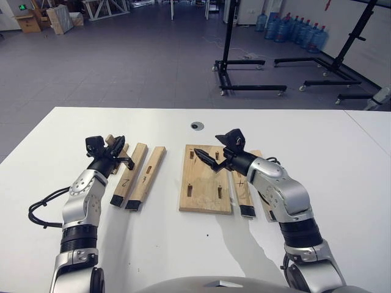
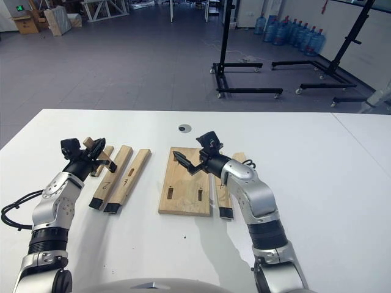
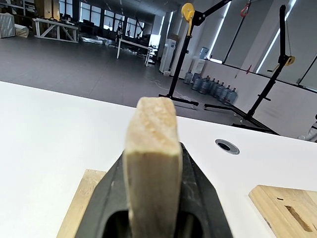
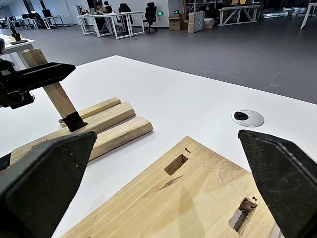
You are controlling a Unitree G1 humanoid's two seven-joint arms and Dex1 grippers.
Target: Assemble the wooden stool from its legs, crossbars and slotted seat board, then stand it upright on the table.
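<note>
You are at the start of assembly: no leg sits in the board yet. Your left gripper [image 1: 121, 154] is clenched on one leg [image 3: 151, 134]. It holds the leg tilted, black-capped foot low near the table [image 1: 342, 183] and bare end up, just beside the two legs [image 1: 139, 176] that lie side by side on your left. Your right gripper [image 1: 220, 152] hangs released, jaws wide apart, over the far part of the board [image 1: 204, 183]. The board lies flat mid-table with its slots [image 4: 177, 164] facing up. More pieces [image 1: 244, 194] lie just right of the board, partly under your right arm; I cannot tell whether they are legs or crossbars.

The step in hand looks like setting the held leg down. Next, I judge, you need to lower the leg beside the other legs on your left and let it go. Your right gripper is well placed to pin the board so it does not slide. When a leg later goes into a slot, watch its angle: a skewed entry is likely to jam.
</note>
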